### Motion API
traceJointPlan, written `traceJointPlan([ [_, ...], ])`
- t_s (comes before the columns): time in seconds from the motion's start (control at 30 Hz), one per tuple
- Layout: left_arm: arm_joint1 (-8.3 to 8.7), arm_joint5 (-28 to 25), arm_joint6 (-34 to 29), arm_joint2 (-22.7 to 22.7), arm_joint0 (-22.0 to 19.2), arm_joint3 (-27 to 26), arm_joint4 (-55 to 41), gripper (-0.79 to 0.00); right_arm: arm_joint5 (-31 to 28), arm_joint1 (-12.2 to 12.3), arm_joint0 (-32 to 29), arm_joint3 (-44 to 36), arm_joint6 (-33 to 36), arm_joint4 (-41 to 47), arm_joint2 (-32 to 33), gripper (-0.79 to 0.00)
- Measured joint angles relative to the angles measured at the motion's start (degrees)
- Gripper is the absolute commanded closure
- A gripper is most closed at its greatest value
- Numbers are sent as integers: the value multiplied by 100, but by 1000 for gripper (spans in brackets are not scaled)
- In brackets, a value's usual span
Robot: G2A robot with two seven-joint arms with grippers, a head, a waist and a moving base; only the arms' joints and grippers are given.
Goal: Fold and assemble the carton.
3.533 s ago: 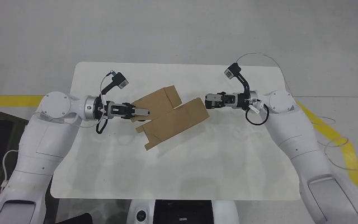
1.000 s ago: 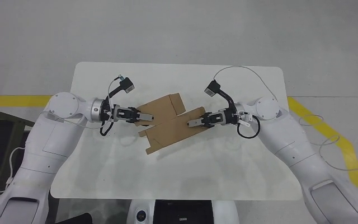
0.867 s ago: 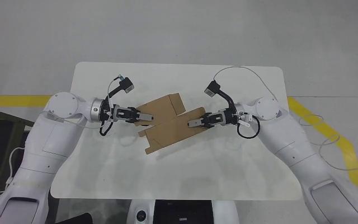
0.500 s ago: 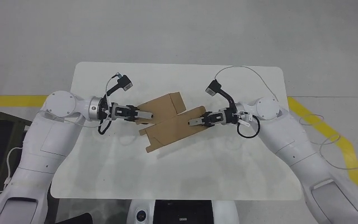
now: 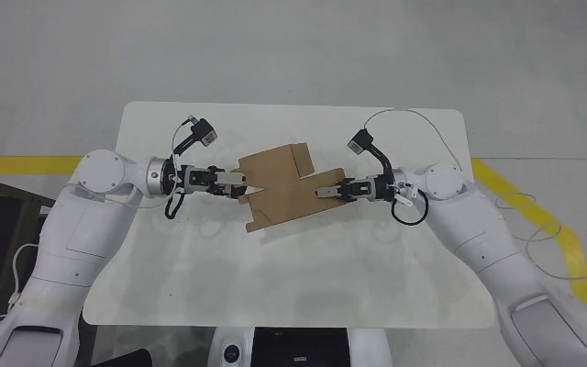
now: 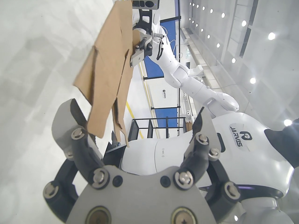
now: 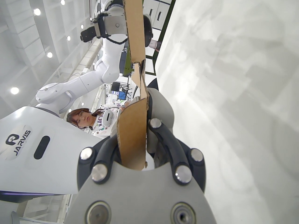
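Left gripper (image 5: 238, 183) spread wide, right gripper (image 5: 322, 194) clamped tight, both pointing inward.

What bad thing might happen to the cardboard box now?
1. The right gripper alone is clamped on the carton, at one edge. The flat sheet might sag, twist or slip out.
2. The left gripper has its jaws open around the carton's near corner, which sits close to one side. If they shut off-centre, they might crumple a flap or miss it.
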Motion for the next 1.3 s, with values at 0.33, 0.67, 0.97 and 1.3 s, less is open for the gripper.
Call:
traceJointPlan([
  [0.33, 22, 76, -18, -95, 35, -98, 30, -785, -106, -58, 2, 208, -107, -157, 19, 0],
  [0.67, 22, 100, 112, -170, -39, -239, 12, -785, -112, -144, 5, 271, -113, -243, -21, 0],
  [0.97, -22, 84, 336, -40, -124, -175, 139, -785, -129, -187, -90, 165, -130, -215, 18, 0],
  [1.3, -63, 121, 562, 41, -160, -26, 166, -785, -155, -175, -261, 5, -155, -181, 183, 0],
])
